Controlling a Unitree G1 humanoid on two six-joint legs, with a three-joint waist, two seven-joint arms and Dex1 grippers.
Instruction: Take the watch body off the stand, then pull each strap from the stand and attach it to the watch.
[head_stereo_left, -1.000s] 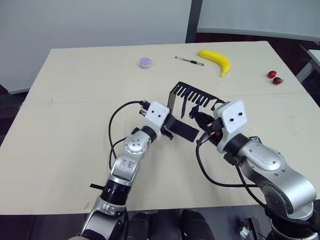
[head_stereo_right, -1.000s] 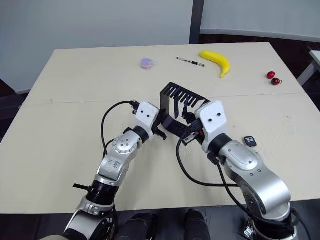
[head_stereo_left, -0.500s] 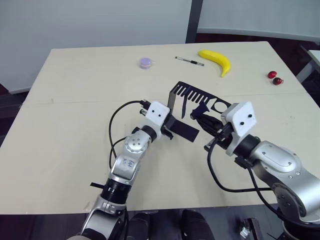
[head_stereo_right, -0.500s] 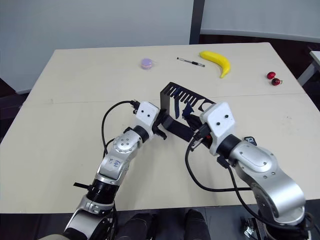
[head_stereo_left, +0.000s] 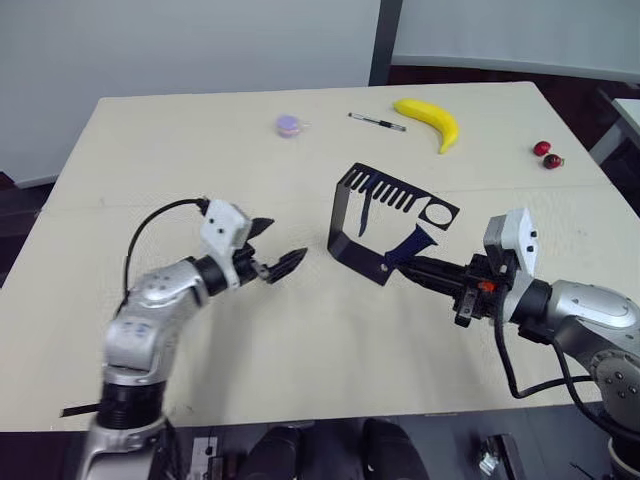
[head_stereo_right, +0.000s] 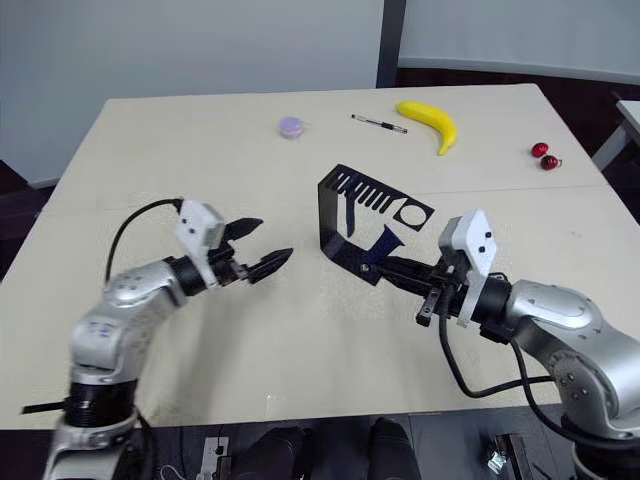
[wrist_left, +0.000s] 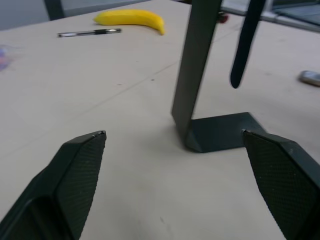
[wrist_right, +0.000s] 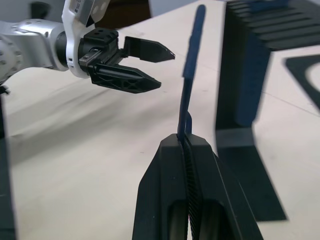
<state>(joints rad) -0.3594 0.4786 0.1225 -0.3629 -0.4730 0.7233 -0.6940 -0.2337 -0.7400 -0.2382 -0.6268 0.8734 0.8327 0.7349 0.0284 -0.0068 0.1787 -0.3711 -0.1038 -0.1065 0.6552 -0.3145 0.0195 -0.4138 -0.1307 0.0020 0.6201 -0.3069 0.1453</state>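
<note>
The black stand (head_stereo_left: 346, 214) stands upright at the table's middle, and one navy strap (head_stereo_left: 364, 212) hangs from its comb top. My right gripper (head_stereo_left: 408, 264) is shut on the end of the other strap (head_stereo_left: 411, 243). That strap sticks up from its fingertips just right of the stand's foot, free of the comb. In the right wrist view this strap (wrist_right: 190, 65) rises from the closed fingers. My left gripper (head_stereo_left: 288, 238) is open and empty, a short way left of the stand. A small grey item (wrist_left: 310, 77) on the table beyond the stand may be the watch body.
At the far side of the table lie a banana (head_stereo_left: 432, 117), a black-and-white pen (head_stereo_left: 377, 121) and a small purple object (head_stereo_left: 290, 124). Red cherries (head_stereo_left: 548, 155) sit near the far right edge. My right arm's cable loops near the front edge.
My left gripper has let go of the stand's foot, opened and drawn back to the left. My right gripper has pulled its strap off the comb, toward the right.
</note>
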